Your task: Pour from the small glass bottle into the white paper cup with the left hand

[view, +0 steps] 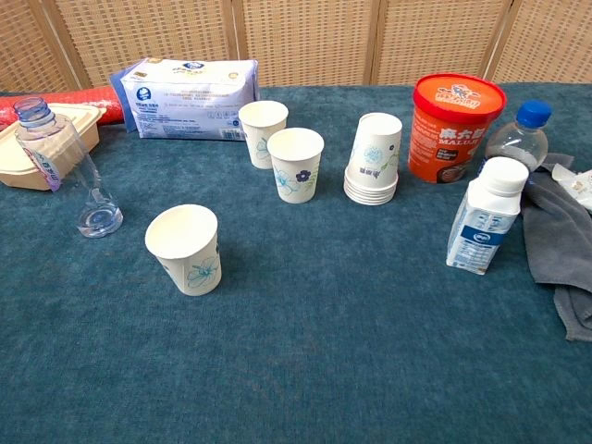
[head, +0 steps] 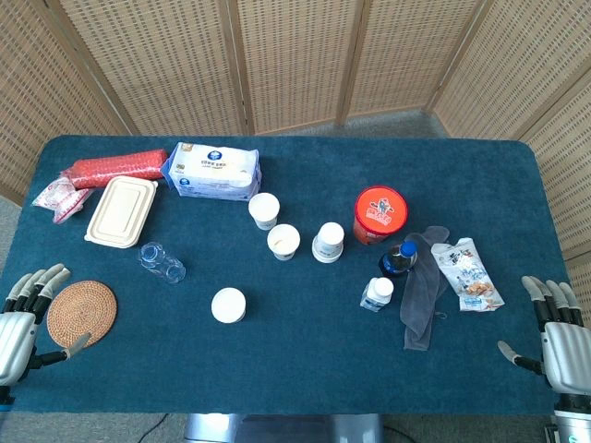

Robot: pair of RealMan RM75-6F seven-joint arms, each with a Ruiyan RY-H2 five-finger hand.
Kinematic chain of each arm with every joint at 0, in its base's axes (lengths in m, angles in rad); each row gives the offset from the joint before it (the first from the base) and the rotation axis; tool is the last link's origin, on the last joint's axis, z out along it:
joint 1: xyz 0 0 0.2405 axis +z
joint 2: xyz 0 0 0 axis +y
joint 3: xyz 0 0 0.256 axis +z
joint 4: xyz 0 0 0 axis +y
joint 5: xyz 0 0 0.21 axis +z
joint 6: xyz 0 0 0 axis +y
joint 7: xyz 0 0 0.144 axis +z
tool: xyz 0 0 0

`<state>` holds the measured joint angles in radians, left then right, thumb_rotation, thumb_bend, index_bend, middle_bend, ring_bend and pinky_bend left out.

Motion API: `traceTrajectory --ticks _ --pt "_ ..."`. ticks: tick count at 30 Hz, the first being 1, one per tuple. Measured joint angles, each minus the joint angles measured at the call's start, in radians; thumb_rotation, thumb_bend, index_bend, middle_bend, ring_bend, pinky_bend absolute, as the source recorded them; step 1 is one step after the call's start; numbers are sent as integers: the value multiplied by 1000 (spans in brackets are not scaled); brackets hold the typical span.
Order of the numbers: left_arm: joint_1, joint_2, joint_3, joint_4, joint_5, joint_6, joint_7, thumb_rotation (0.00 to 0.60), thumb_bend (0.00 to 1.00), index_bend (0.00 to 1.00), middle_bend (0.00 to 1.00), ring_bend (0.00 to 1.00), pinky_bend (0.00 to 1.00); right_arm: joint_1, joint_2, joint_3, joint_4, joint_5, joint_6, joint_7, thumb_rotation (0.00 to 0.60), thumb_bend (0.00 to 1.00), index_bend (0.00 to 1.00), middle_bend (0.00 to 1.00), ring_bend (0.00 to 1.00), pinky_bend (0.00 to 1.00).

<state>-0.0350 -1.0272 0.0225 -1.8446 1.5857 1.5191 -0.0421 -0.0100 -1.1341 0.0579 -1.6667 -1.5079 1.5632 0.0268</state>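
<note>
The small clear glass bottle (head: 162, 261) stands uncapped on the blue table, just right of the beige box; the chest view shows the bottle (view: 65, 162) at far left. The nearest white paper cup (head: 228, 305) stands alone, right of the bottle and nearer the front edge, and the same cup (view: 185, 248) looks empty in the chest view. My left hand (head: 23, 318) hovers above the table's front left corner, fingers apart, holding nothing, well left of the bottle. My right hand (head: 554, 328) hovers above the front right corner, also open and empty. The chest view shows neither hand.
A woven coaster (head: 81, 312) lies beside my left hand. Behind the bottle are a beige lidded box (head: 120, 210), a red packet (head: 115, 166) and a wipes pack (head: 212, 171). Two more cups (head: 283, 242), a cup stack (head: 328, 242), a red tub (head: 379, 214), two bottles (head: 377, 293), a grey cloth (head: 423, 291) and a snack bag (head: 468, 274) sit right.
</note>
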Motion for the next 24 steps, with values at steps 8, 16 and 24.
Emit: traceTrajectory --ticks 8,16,24 --pt "2 -1 1 3 5 3 -8 503 260 77 83 18 0 -5 3 -2 0 -9 10 7 600 147 0 81 0 0" --pt "7 2 4 8 17 15 -18 503 261 78 83 19 0 -15 3 -6 1 -11 17 13 600 149 0 81 0 0" --pt "9 4 7 2 16 12 -4 504 260 78 84 18 0 -12 7 -5 -1 -6 7 10 600 149 0 80 0 0"
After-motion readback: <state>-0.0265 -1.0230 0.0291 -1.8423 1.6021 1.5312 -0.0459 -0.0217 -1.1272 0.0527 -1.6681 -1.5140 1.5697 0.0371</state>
